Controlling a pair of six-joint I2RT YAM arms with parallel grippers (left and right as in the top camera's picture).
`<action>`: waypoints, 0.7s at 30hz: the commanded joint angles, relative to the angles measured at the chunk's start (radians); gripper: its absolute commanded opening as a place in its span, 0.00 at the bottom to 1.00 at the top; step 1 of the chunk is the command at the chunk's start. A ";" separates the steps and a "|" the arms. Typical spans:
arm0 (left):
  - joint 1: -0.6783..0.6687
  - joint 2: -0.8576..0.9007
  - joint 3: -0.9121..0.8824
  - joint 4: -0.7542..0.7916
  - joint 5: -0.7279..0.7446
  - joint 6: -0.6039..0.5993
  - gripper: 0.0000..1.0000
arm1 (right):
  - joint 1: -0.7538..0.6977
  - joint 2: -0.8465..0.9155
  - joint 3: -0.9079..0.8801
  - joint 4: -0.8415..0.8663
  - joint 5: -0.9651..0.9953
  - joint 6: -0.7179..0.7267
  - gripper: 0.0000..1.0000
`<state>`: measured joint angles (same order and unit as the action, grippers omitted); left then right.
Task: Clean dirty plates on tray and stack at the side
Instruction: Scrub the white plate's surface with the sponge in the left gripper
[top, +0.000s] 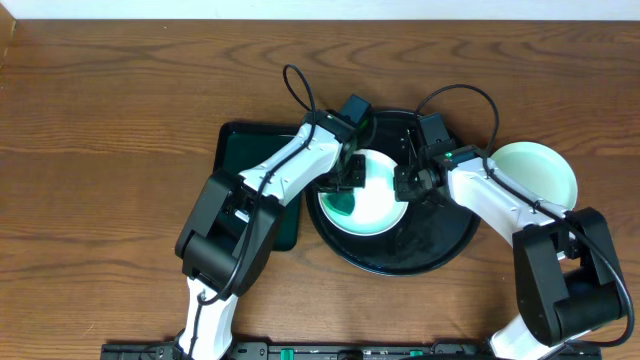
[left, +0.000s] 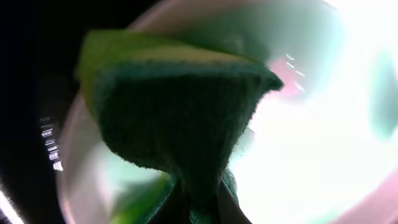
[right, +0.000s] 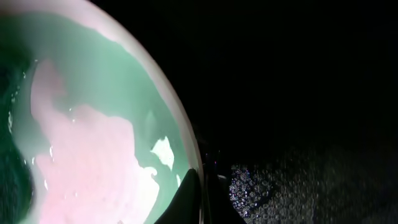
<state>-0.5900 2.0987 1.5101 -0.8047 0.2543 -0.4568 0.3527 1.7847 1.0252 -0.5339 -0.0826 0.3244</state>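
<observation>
One pale mint-green plate (top: 378, 205) lies on the round black tray (top: 430, 250). My left gripper (top: 345, 182) hangs over the plate's left part, shut on a green sponge (left: 180, 118) that presses into the plate (left: 311, 124); its dark fingers (left: 227, 205) pinch the sponge's lower end. From the right, my right gripper (top: 405, 185) is shut on the plate's rim (right: 186, 143), one finger (right: 186, 199) inside the rim and the other outside. The plate (right: 93, 124) looks wet and glossy. A second mint-green plate (top: 535, 172) rests on the table to the right of the tray.
A dark rectangular tray (top: 240, 160) lies left of the round tray, partly under my left arm. Water droplets speckle the black tray's floor (right: 298, 186). Brown wooden table (top: 100, 150) surrounds everything.
</observation>
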 joint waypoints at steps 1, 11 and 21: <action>-0.028 0.042 0.000 -0.002 0.283 0.049 0.07 | 0.009 -0.018 -0.005 0.002 -0.023 -0.019 0.01; 0.034 -0.179 0.013 -0.004 0.191 0.048 0.08 | 0.009 -0.018 -0.005 0.003 -0.023 -0.019 0.01; 0.027 -0.196 -0.026 -0.027 -0.047 0.013 0.07 | 0.009 -0.018 -0.005 0.003 -0.023 -0.019 0.01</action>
<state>-0.5610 1.8854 1.5101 -0.8295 0.3027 -0.4225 0.3527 1.7844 1.0252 -0.5331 -0.0750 0.3202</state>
